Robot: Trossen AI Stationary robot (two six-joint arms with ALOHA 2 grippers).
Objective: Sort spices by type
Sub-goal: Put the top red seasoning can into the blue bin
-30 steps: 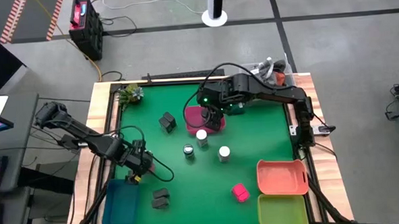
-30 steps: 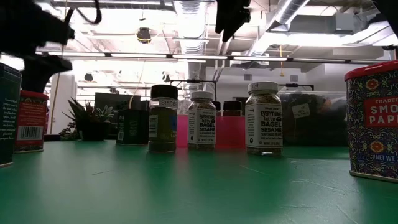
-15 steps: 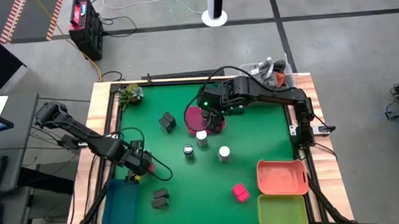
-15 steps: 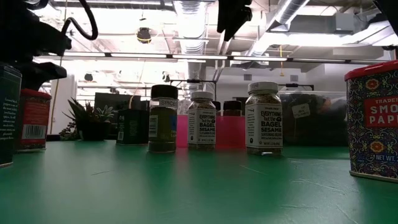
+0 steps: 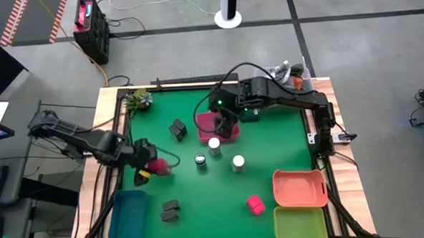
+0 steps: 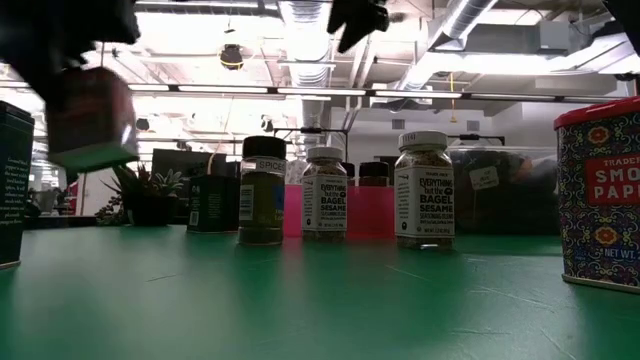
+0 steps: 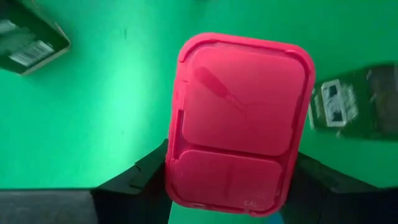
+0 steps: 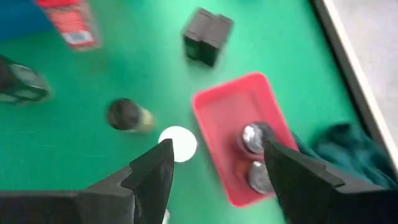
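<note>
High view: my left gripper (image 5: 148, 167) pinches a pink packet (image 5: 156, 166) by its short end above the green table (image 5: 285, 141) near the left wooden edge, its long side pointing away from my fingers, open mat ahead, while my right gripper (image 5: 226, 124) hangs spread and empty over the pink tray (image 5: 206, 126).

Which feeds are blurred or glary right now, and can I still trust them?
Low view: the red tin held by the left gripper is motion-blurred; ceiling lights glare, jar labels sharp. Right wrist view: softly blurred overall. Left wrist view: tin sharp, background boxes smeared. High view: clear.
</note>
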